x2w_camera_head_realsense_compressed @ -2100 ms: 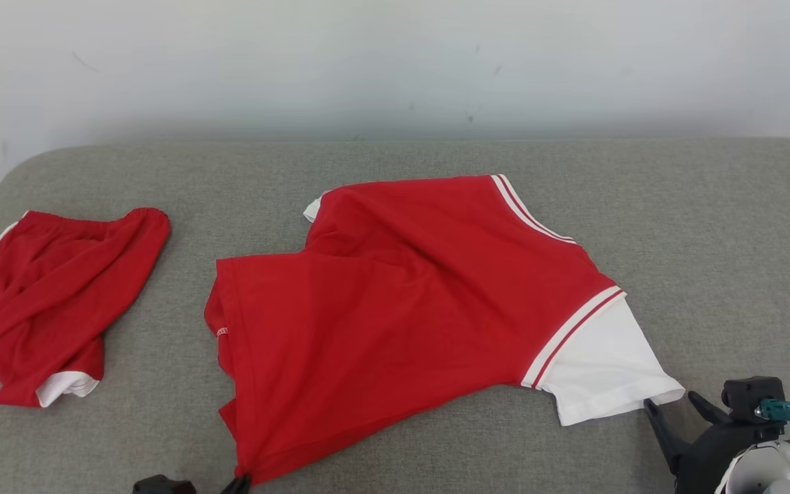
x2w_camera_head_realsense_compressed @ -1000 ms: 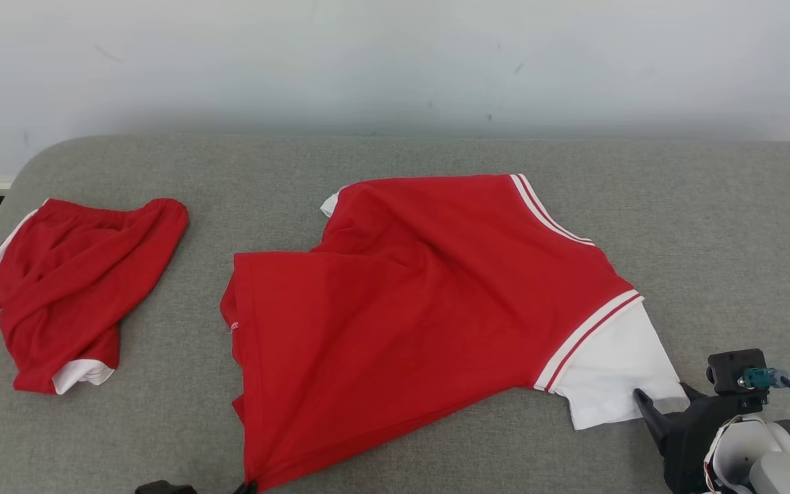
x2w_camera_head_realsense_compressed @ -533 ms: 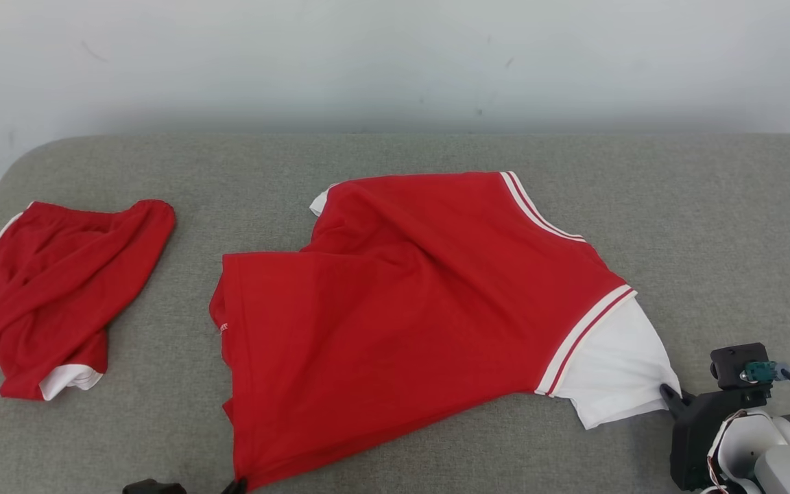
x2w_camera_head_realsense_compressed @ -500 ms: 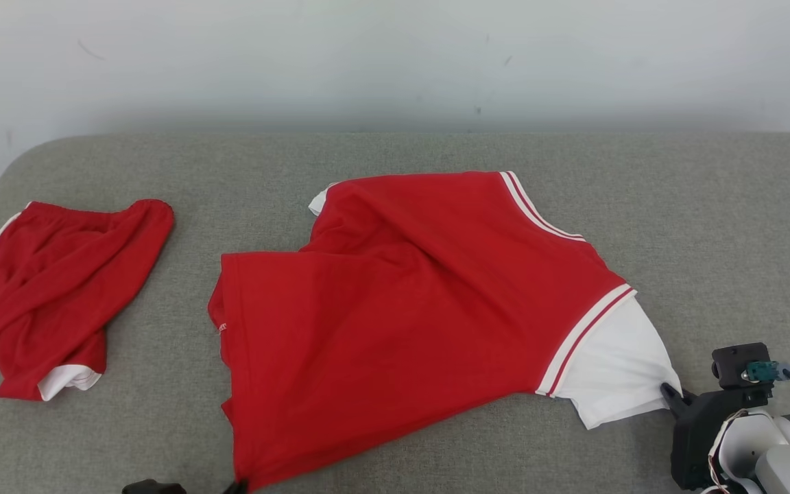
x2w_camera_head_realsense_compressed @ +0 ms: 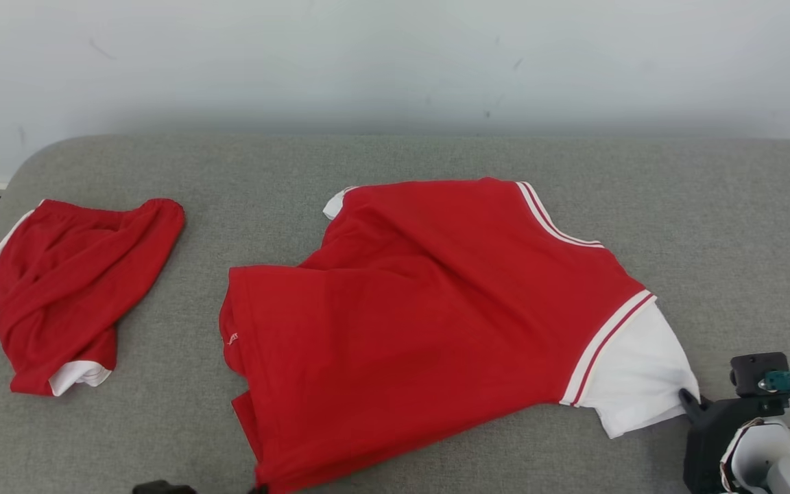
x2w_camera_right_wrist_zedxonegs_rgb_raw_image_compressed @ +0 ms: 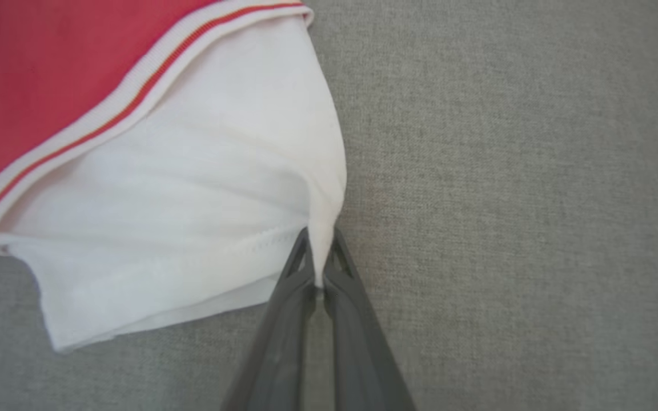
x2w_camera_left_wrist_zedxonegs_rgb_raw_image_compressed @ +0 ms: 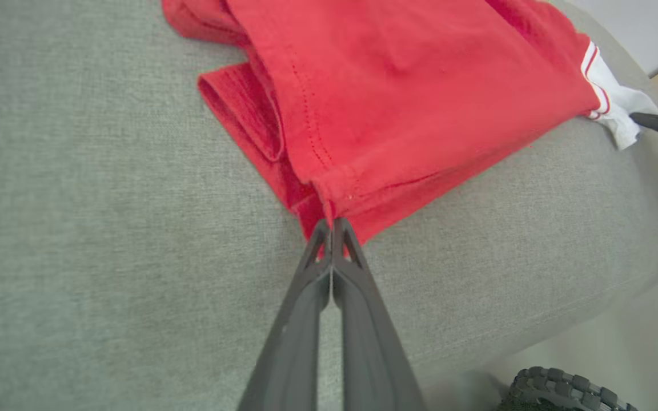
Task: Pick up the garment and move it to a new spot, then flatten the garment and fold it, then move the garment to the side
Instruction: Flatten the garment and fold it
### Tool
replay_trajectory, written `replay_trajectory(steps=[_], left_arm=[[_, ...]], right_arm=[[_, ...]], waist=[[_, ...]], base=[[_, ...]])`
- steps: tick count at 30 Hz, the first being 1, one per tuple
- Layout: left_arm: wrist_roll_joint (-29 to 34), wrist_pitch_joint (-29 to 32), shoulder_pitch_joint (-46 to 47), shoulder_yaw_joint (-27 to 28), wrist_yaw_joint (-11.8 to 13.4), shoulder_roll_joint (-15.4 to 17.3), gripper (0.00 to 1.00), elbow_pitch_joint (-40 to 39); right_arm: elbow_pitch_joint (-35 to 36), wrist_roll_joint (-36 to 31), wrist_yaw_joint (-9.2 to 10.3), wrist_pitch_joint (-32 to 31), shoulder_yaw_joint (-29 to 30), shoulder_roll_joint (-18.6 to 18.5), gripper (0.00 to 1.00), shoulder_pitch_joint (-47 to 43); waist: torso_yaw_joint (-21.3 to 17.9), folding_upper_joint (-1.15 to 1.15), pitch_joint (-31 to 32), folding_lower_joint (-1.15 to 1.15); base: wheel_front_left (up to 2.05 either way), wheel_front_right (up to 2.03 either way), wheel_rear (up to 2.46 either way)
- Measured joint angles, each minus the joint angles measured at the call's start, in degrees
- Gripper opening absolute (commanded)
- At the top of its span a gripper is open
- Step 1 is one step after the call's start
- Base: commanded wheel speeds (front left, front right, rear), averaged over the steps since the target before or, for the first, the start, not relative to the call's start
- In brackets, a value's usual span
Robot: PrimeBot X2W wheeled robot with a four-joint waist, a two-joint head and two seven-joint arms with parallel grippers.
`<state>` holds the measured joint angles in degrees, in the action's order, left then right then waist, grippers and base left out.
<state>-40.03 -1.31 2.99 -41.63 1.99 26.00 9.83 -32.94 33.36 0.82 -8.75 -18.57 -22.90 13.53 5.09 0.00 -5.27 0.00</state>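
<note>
Garment [x2w_camera_head_realsense_compressed: 422, 315] is a red shirt with white sleeves, lying spread but wrinkled on the grey padded surface [x2w_camera_head_realsense_compressed: 395, 158], about centre and slightly right in head view, near edge at the bottom of that view. Left gripper [x2w_camera_left_wrist_zedxonegs_rgb_raw_image_compressed: 332, 224] clenched on the near hem corner [x2w_camera_left_wrist_zedxonegs_rgb_raw_image_compressed: 340, 197], fingers pressed together with red fabric pinched at the tips, cloth bunched there; a doubled fold of hem lies just left of the grip. Right gripper [x2w_camera_right_wrist_zedxonegs_rgb_raw_image_compressed: 319, 242] clamped on the edge of the white sleeve [x2w_camera_right_wrist_zedxonegs_rgb_raw_image_compressed: 192, 188], a ridge of white fabric drawn into the tips; sleeve joins the red body at a red/white striped band [x2w_camera_right_wrist_zedxonegs_rgb_raw_image_compressed: 112, 120]. Both grip points sit low by the surface, can't tell if lifted clear. Second red piece with white trim [x2w_camera_head_realsense_compressed: 73, 288], crumpled, far left on the same surface, well apart from the shirt. Pale wall [x2w_camera_head_realsense_compressed: 395, 62] behind. Tyre tread [x2w_camera_left_wrist_zedxonegs_rgb_raw_image_compressed: 563, 391] at bottom right of left wrist view
</note>
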Motion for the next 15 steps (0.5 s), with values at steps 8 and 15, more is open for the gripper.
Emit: replay_trajectory(steps=[8,15], left_arm=[[-2.25,-0.82,1.63,3.61,-1.63,1.59,0.0,0.13],[-8.16,1.81,11.93,8.47,-7.44,5.44,0.0,3.13]], right_arm=[[0.32,-0.01,-1.34,-0.85,-2.48,3.08,0.0,1.86],[1.03,0.57,-1.59,-3.79,-4.04,7.95,0.0,9.94]], waist=[[-1.67,0.0,0.09,0.0],[-4.16,0.0,-2.92,0.0]], base=[[0.0,0.0,0.0],[0.0,0.0,0.0]])
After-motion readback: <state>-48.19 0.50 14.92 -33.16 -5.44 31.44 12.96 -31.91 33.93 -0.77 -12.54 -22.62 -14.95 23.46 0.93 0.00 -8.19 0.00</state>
